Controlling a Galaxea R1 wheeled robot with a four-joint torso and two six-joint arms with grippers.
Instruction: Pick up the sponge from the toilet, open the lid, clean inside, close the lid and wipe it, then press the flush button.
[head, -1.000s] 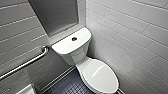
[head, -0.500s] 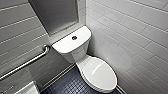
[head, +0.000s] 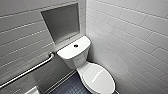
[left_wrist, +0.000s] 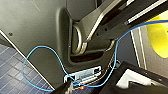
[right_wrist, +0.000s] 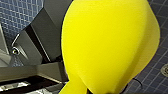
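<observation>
Sponge (right_wrist: 107, 45): up off the toilet, pressed close to the right wrist camera, with dark blue tiled floor (right_wrist: 20, 15) showing behind it. Nothing else bears it, so the right claw (right_wrist: 100, 88) is clenched on it (the fingers themselves are hidden behind the yellow bulk).

Left claw (left_wrist: 75, 88): in among dark robot parts and a looping blue cable (left_wrist: 45, 50). It is released, wide open.

Toilet (head: 75, 58): set into the corner, tank against the back wall just under a recessed niche (head: 62, 22). Lid (head: 98, 78) down flat over the bowl, glossy, nothing lying on it. Flush button (head: 75, 45) sits in the middle of the tank top, dark and round, uncovered.

Edges:
- The right-hand tiled wall (head: 130, 37) runs just beside the bowl and tank; little room on that side.
- The left wall carries a metal grab bar (head: 30, 71), standing out from the tiles and ending near the tank's corner.
- A strip of floor lies between the left wall and the bowl; that is the wider side.
- A round drain (right_wrist: 165, 70) is set in the floor tiles, seen past the sponge's edge.

Space above the lid and tank top is open up to the niche.
</observation>
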